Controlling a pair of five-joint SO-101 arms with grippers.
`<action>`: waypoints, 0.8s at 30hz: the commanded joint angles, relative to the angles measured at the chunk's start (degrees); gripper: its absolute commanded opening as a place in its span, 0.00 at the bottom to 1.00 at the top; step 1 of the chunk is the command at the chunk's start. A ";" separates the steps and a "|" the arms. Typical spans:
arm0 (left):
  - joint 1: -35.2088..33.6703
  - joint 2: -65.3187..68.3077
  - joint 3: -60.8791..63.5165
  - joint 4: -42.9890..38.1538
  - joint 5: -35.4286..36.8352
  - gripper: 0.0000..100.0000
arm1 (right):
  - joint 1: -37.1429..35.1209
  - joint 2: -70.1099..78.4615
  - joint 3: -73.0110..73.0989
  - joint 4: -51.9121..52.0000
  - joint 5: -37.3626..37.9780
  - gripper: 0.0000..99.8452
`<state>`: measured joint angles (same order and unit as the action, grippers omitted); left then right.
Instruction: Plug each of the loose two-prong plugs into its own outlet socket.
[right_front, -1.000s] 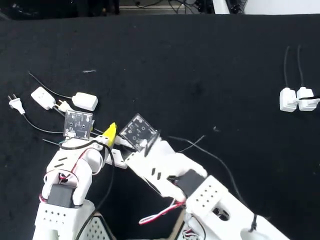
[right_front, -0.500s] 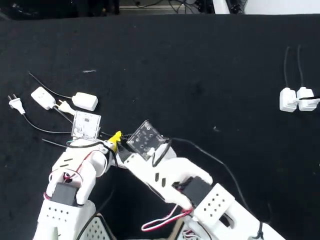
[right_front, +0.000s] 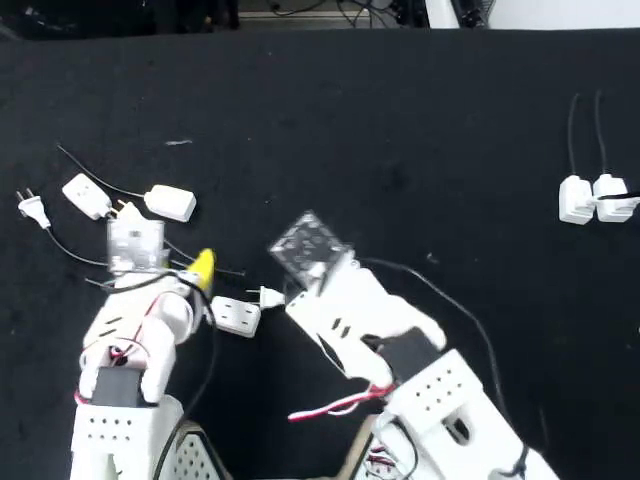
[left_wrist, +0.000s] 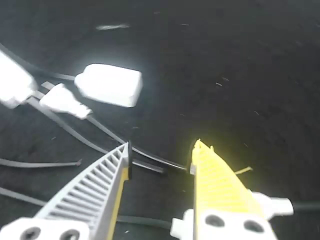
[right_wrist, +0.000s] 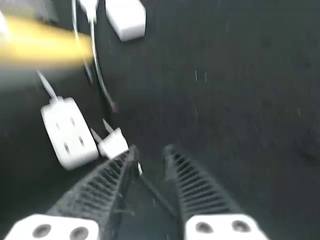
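Now, with left gripper (left_wrist: 161, 145) and right gripper (right_wrist: 150, 150) both spread empty, plug (right_wrist: 113, 143) is best pinched squarely, prongs lined up with outlet (right_wrist: 67, 132).

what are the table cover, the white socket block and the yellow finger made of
The table cover is matte black with lint specks, likely felt or cloth. The socket block looks like smooth white moulded plastic. The yellow finger seems matte, finely textured plastic, possibly 3D-printed.

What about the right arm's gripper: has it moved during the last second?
Yes: right gripper shifted rightward, farther from the white rounded plastic block.
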<state>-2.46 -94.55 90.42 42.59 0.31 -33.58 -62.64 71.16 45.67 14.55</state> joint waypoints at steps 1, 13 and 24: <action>-5.49 -0.53 -2.77 -1.32 3.78 0.21 | -1.85 13.58 -8.22 1.32 6.42 0.19; -16.40 -0.53 -4.00 -3.34 10.02 0.21 | -4.66 55.69 -28.53 -0.97 15.38 0.19; -16.40 -0.53 -4.09 -3.34 10.20 0.21 | -4.75 65.98 -35.12 1.41 27.34 0.19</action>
<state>-18.20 -94.55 90.24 40.31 9.98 -37.63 2.59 39.52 46.99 38.90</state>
